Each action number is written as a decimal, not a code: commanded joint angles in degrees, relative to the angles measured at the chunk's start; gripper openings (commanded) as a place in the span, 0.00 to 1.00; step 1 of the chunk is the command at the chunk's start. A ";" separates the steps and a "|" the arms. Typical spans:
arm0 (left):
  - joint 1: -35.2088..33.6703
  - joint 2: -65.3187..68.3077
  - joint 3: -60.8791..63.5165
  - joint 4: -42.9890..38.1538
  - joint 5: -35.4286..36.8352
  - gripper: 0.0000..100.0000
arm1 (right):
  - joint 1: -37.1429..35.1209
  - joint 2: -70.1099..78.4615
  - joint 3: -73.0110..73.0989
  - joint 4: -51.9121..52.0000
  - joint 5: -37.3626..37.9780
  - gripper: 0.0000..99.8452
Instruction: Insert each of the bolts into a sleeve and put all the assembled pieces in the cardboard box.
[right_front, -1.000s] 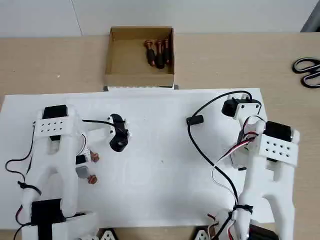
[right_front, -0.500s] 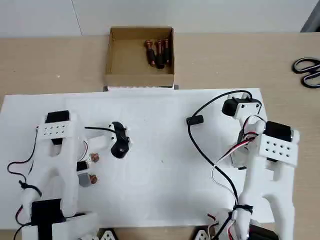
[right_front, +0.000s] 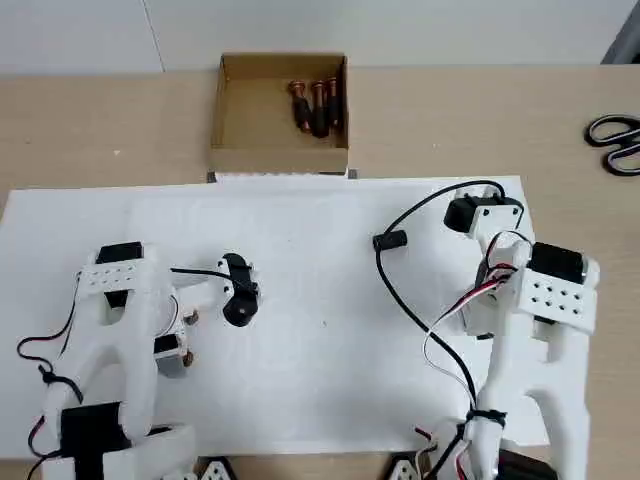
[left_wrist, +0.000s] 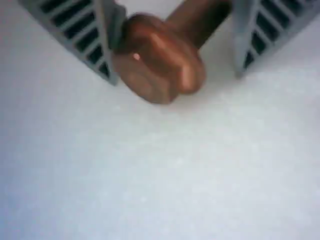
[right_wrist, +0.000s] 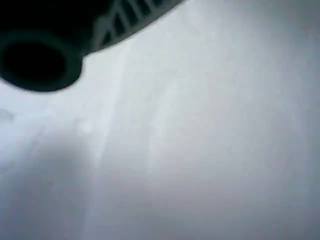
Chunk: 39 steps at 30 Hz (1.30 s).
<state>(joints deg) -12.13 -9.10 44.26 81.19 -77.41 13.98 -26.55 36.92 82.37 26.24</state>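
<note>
Copper bolt (left_wrist: 160, 65) lying on white sheet (left_wrist: 150, 180) between fingers (left_wrist: 85, 35) of your left gripper (left_wrist: 175, 72). Fingers standing apart, one touching bolt head, other clear of it.

High view: two bolts peeking out beside your left arm (right_front: 110, 320), nearer bolt (right_front: 190, 318) and farther bolt (right_front: 186, 357), both lying well apart from cardboard box (right_front: 228, 115).

Three assembled pieces (right_front: 318, 105) lying side by side inside cardboard box, against one wall.

Black sleeve (right_wrist: 35, 60) sitting just beside your right gripper (right_wrist: 125, 22); you cannot tell its grip.

Scissors (right_front: 612, 140) lying well apart from cardboard box.
</note>
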 joint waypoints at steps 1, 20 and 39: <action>0.00 -0.26 0.04 -1.14 -14.77 0.10 | -0.13 -2.24 -1.67 -0.31 -0.26 0.00; 6.07 -0.44 -16.84 19.08 -11.08 0.01 | -0.13 -2.24 -1.93 -0.40 -0.26 0.00; 9.76 -0.18 -4.44 6.86 -4.48 0.04 | -0.22 -2.24 -1.93 -0.48 1.41 0.00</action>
<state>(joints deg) -2.64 -9.01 38.64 91.30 -77.41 13.98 -26.55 36.92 82.37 26.95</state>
